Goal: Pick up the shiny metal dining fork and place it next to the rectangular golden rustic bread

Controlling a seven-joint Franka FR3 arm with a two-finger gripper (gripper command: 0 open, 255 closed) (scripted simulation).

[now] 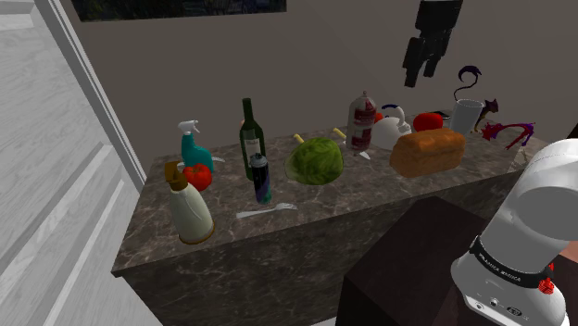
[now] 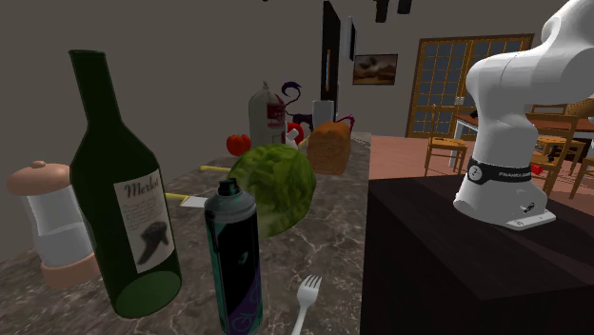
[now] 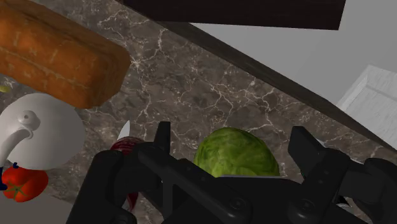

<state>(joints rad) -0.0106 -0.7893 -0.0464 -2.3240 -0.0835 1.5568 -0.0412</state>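
Place: a home, with a kitchen counter that opens onto a dining room.

Evidence, kitchen: a dark, veined stone counter (image 1: 370, 199) bearing food and household goods:
- wine bottle (image 1: 250, 137)
- cabbage (image 1: 315, 160)
- bread (image 1: 427, 151)
- tomato (image 1: 427, 121)
- white teapot (image 1: 391, 130)
- spray bottle (image 1: 194, 146)
- fork (image 1: 266, 211)

A white panelled door (image 1: 46, 185) stands at the shoulder view's left.

Evidence, dining room (second exterior view, beyond the counter):
- wooden chairs (image 2: 444, 145)
- paned wooden doors (image 2: 473, 81)
- framed picture (image 2: 375, 68) on the wall
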